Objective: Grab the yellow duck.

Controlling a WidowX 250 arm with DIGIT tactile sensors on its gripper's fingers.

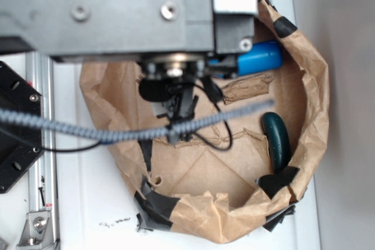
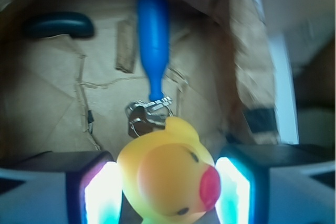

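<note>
Yellow duck [image 2: 168, 177] sits between the gripper [image 2: 167, 195] pads, which have closed on it; lift it, avoiding the keys [image 2: 147, 115] behind.

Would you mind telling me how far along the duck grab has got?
Done: the end effector straddles the small yellow rubber duck, one lit pad at each side. In hand: holding the duck between the closed pads. Left: lifting it clear of the brown paper bag, away from the metal keys and blue bottle-shaped pin.
</note>
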